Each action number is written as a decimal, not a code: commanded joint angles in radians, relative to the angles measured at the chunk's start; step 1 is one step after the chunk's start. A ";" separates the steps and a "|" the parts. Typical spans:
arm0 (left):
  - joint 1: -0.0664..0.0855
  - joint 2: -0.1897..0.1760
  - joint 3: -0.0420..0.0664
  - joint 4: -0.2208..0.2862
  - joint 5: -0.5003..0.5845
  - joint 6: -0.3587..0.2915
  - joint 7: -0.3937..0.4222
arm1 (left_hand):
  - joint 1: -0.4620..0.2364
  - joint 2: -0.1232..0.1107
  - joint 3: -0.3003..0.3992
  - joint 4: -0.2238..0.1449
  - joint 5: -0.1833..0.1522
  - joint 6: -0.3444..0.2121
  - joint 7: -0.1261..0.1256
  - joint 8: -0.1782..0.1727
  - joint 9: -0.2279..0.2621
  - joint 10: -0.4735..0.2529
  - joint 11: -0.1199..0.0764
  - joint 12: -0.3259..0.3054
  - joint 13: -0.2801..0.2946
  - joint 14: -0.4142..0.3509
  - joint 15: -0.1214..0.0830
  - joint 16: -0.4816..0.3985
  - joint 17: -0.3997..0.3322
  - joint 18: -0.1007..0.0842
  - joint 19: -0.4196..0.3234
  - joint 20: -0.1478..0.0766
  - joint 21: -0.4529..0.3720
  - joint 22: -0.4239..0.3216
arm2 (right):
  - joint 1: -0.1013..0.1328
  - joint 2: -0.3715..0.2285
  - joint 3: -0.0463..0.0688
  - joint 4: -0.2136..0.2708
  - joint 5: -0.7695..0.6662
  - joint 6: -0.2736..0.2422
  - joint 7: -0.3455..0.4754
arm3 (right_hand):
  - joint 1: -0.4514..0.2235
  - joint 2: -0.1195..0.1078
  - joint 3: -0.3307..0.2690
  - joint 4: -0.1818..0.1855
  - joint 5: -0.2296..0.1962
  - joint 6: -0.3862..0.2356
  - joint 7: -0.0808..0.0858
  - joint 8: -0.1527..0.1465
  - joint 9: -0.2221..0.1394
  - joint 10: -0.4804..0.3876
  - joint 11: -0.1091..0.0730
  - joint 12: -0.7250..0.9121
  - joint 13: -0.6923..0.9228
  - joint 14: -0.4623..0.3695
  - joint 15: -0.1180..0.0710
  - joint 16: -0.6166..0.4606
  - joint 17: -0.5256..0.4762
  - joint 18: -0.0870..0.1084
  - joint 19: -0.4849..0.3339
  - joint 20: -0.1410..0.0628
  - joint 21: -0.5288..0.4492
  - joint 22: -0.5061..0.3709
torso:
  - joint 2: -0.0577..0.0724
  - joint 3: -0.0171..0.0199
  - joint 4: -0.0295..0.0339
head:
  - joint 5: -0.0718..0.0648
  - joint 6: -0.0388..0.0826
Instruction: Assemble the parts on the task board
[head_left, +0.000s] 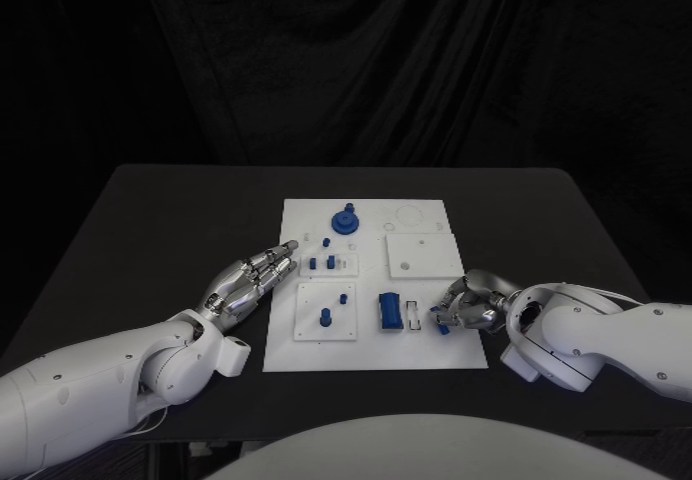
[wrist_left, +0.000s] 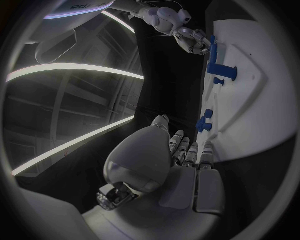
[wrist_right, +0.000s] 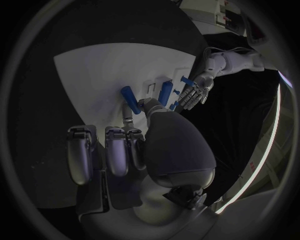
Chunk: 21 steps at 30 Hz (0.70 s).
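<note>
The task board (head_left: 368, 285) lies in the middle of the black table (head_left: 159, 230), long side running away from the robot. In the head view the left hand (head_left: 248, 280) rests at the board's left edge, fingers stretched out flat and together, tips reaching onto the white plate near a pair of small blue pegs (head_left: 330, 263); it holds nothing. The left wrist view confirms this: the extended fingers (wrist_left: 187, 150) lie along the board's edge with the small blue pegs (wrist_left: 204, 122) just beyond the tips.

The right hand (head_left: 469, 303) sits at the board's right edge, near the front corner, fingers curled inward. From the head camera a bit of blue shows at its fingertips, but what it is cannot be told. The right wrist view shows more: a long blue part (wrist_right: 130, 100) stands tilted between the thumb and a finger, seemingly pinched, though the contact is partly hidden behind the thumb.

Just left of that hand, a blue block (head_left: 391, 311) stands in the board's front area, beside a narrow white slot (head_left: 415, 317). Farther back a round blue knob (head_left: 345, 219) stands on the plate, well apart from both hands. A short blue pin (head_left: 326, 318) sits in the front-left square panel.
</note>
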<state>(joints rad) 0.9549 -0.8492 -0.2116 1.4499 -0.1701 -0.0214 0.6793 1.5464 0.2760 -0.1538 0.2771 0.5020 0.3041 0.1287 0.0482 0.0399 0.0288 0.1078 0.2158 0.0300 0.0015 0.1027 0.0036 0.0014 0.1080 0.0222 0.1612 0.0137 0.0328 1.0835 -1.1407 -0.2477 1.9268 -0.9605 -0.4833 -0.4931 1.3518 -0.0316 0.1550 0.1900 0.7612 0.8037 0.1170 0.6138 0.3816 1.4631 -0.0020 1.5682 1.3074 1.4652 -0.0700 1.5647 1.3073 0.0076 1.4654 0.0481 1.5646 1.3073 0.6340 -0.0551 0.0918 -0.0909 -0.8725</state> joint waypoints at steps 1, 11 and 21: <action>-0.001 0.004 0.001 0.001 0.003 0.010 0.044 | 0.007 0.001 0.006 -0.001 -0.004 0.008 0.001 0.005 0.001 0.002 0.007 0.005 0.001 -0.001 0.007 -0.004 -0.001 0.019 0.001 0.005 0.003 0.001 | 0.007 0.005 0.001 0.004 0.225 -0.094 0.095 | -0.008 0.000 0.005 0.003 -0.004 0.060 -0.054 0.003 0.007 0.108 -0.006 0.003 0.263 0.106 -0.004 0.006 0.263 -0.008 0.105 -0.009 0.006 0.263 | 0.000 -0.0001 0.0001 | -0.003 0.000; -0.001 0.005 0.001 0.001 0.003 0.010 0.043 | 0.008 0.000 0.006 -0.001 -0.004 0.006 0.001 0.004 0.000 0.003 0.007 0.005 0.001 -0.001 0.008 -0.004 -0.001 0.019 0.001 0.005 0.003 0.001 | 0.012 0.029 0.001 -0.009 0.284 -0.115 0.123 | -0.017 0.002 0.006 0.010 -0.018 0.063 -0.055 -0.004 0.008 0.108 -0.007 0.003 0.263 0.106 -0.006 0.006 0.263 -0.008 0.105 -0.011 0.006 0.263 | 0.000 -0.0007 -0.0001 | -0.001 0.000; -0.001 0.007 0.001 0.000 0.003 0.012 0.042 | 0.008 0.000 0.006 -0.001 -0.004 0.006 0.001 0.004 0.000 0.003 0.007 0.005 0.001 -0.001 0.008 -0.004 -0.001 0.019 0.001 0.005 0.003 0.001 | 0.011 0.057 0.000 -0.033 0.276 -0.107 0.096 | -0.033 -0.001 0.001 0.020 -0.088 0.062 -0.057 -0.025 0.012 0.108 -0.010 0.003 0.263 0.106 -0.004 0.006 0.263 -0.008 0.105 -0.011 0.006 0.263 | 0.001 0.0000 0.0003 | -0.001 0.000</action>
<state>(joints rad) 0.9549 -0.8449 -0.2116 1.4480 -0.1701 -0.0206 0.6793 1.5464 0.2760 -0.1538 0.2771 0.5020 0.3040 0.1287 0.0482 0.0397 0.0287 0.1076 0.2158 0.0298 -0.0014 0.1054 0.0037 0.0017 0.1079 0.0222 0.1611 0.0137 0.0327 1.0944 -1.0855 -0.2473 1.8955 -0.6920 -0.5773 -0.3927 1.3285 -0.0314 0.1559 0.2058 0.6764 0.8254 0.0954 0.5931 0.3925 1.4668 -0.0056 1.5682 1.3074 1.4653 -0.0699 1.5647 1.3081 0.0076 1.4654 0.0411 1.5645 1.3080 0.6344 -0.0554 0.0918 -0.0905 -0.8725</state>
